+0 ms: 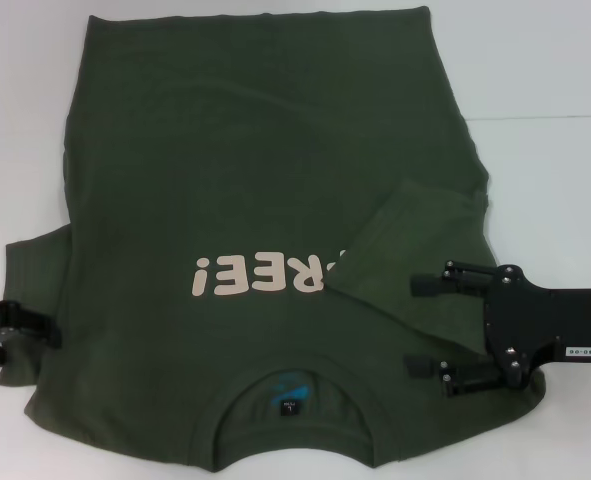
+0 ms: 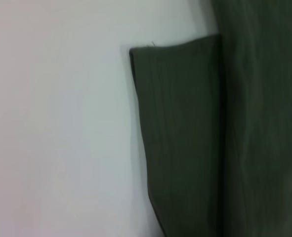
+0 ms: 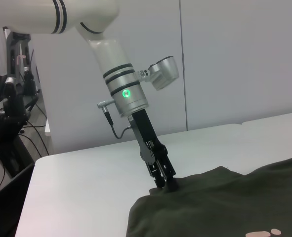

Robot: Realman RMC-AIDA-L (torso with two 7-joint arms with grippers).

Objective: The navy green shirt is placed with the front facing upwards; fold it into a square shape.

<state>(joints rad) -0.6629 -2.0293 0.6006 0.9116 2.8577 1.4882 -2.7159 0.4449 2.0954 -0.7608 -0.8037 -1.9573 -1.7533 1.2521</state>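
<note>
Spread flat on the white counter (image 1: 545, 60): the navy green shirt (image 1: 245, 150), front up, collar nearest the robot, hem at the far side.

Right sleeve (image 1: 405, 240) already turned inward across the chest, likely as the first narrowing fold toward a square. Covers the first letter of the pale pinkish chest print (image 1: 260, 275), so only "REE!" shows, upside down from the head camera.

Right end effector (image 1: 423, 326) over the shirt's right shoulder, just beside the folded sleeve, fingers spread wide with nothing between them; looks released from the cloth.

Left end effector (image 3: 164, 181) at the outer edge of the left sleeve (image 1: 35, 280), fingers open and low over the counter, not pinching the fabric. Probably about to grip so that this sleeve can be carried inward to match the other side.

Inside the collar, a small dark neck label (image 1: 290, 403) with a blue mark; lettering too small to read. White sticker (image 1: 581, 353) on the right end effector's body, characters not legible.
</note>
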